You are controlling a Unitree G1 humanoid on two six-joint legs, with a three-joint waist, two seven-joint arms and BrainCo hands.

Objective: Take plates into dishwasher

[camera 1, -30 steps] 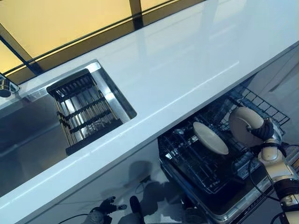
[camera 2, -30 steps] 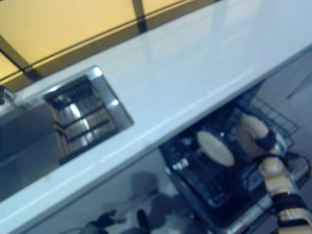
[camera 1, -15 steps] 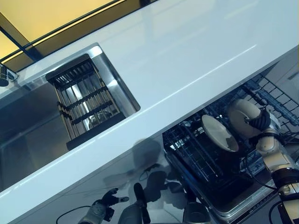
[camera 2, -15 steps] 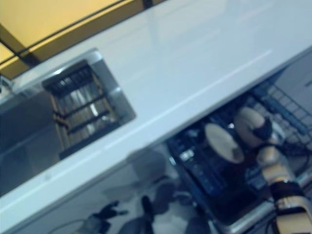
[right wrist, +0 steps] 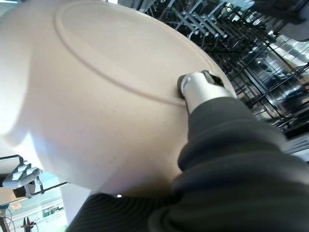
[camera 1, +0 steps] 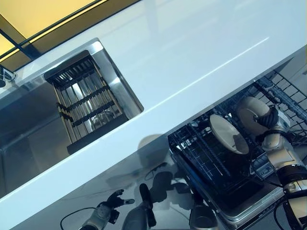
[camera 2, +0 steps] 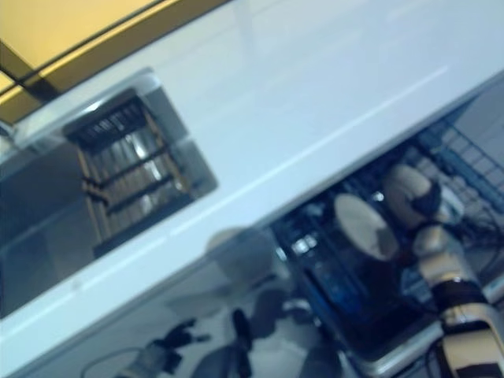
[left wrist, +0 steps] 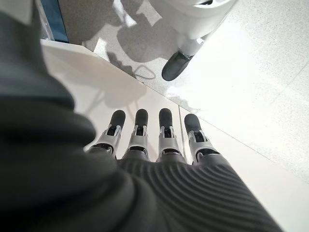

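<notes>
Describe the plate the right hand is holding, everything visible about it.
The plate is round, cream-coloured, matte and looks ceramic, with a raised circular foot ring on its underside. The right hand grips it at the rim, thumb pressed on the underside. It is held tilted on edge above the dishwasher rack, beside a second cream plate already standing in the rack. Whether the two touch is unclear.

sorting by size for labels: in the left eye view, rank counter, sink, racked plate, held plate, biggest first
1. counter
2. sink
3. racked plate and held plate, in the right hand: look alike, no ranking.
</notes>
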